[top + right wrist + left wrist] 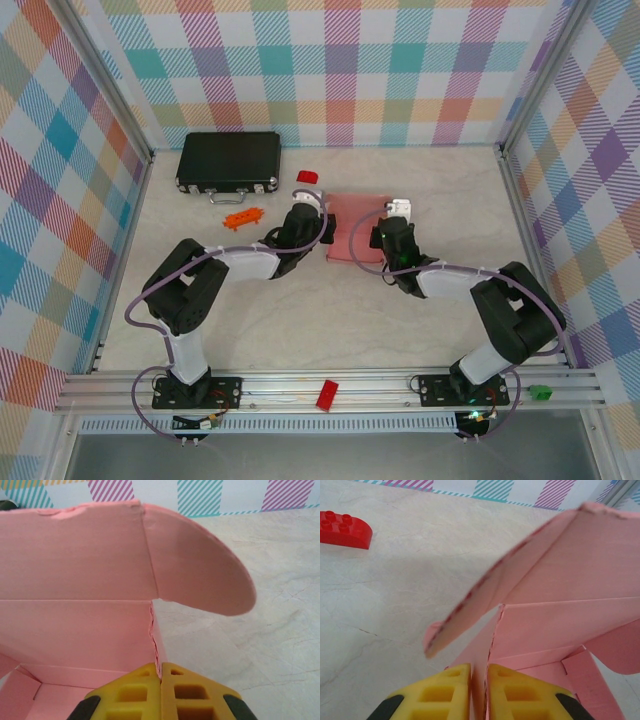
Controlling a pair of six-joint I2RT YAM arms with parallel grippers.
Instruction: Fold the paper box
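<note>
The left claw (pixel 479 682) and right claw (pixel 161 680) were each clenched on a side wall of the paper box (pixel 352 228), mid-way across the counter (pixel 450 190), its lid standing open. Uneven pulling would probably tear the thin card along its creases or buckle a wall.

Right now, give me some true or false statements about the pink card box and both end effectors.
The left end effector pinches a wall of the light-pink thin card box. True.
The right end effector hangs open above the box. False: it is shut on a box wall.
The box's lid is closed. False: it stands open.
The black hard case lies closed, apart from the box. True.
The red rounded plastic brick sits inside the box. False: it lies on the pale marbled table.
</note>
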